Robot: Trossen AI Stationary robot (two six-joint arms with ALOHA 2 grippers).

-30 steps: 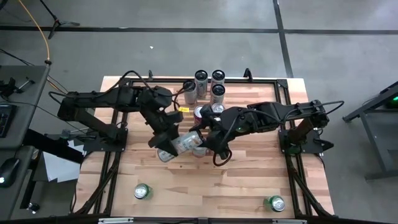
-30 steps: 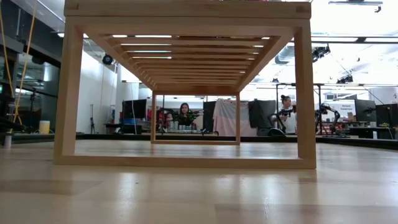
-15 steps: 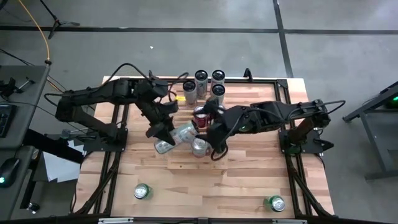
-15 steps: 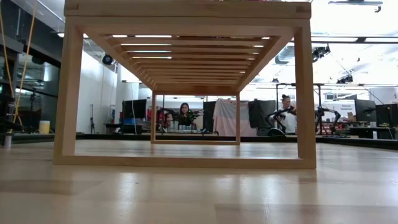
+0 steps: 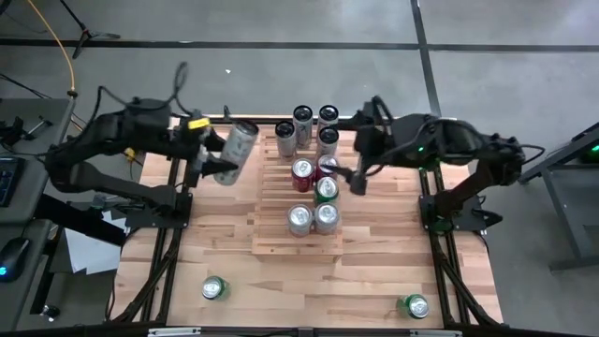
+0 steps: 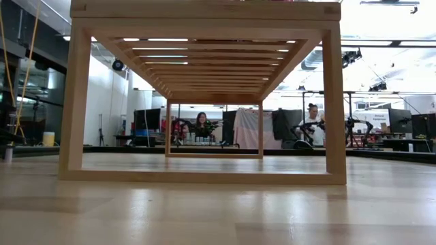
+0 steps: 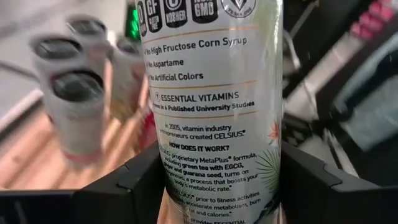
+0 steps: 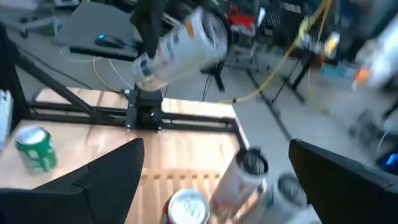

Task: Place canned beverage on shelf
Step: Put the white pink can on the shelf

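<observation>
A tall white can [image 5: 241, 145] hangs tilted above the table's far left, with my left gripper [image 5: 226, 169] shut on it. In the left wrist view the can's label [image 7: 214, 93] fills the space between the fingers. The pale slatted shelf [image 5: 281, 245] lies mid-table and carries several upright cans: white ones [image 5: 302, 123] at its far end, red [image 5: 301, 173] and green [image 5: 326, 189] in the middle, silver [image 5: 299, 218] at the near end. My right gripper [image 5: 358, 180] hovers open and empty above the shelf's far right side. The low view shows the shelf's frame [image 6: 204, 20] and the room beyond. My left gripper pinches the white can's side wall [image 7: 166, 186] between its two fingers, on the can's lower part. The fingers come nearly level from the table's left and lie across the can. The can is lifted clear and tilted, its top toward the far edge.
Two green cans stand on the tabletop near the front edge, one left [image 5: 215, 288] and one right [image 5: 412, 305]. A black metal frame [image 5: 168, 220] runs along the table's sides. Beyond the table, people sit in the room [image 6: 201, 124].
My left gripper has taken the white can from my right gripper and carried it up toward the table's far left, turning it from lying to tilted. My right gripper has drawn back from the shelf's near end, up and toward the far right.
</observation>
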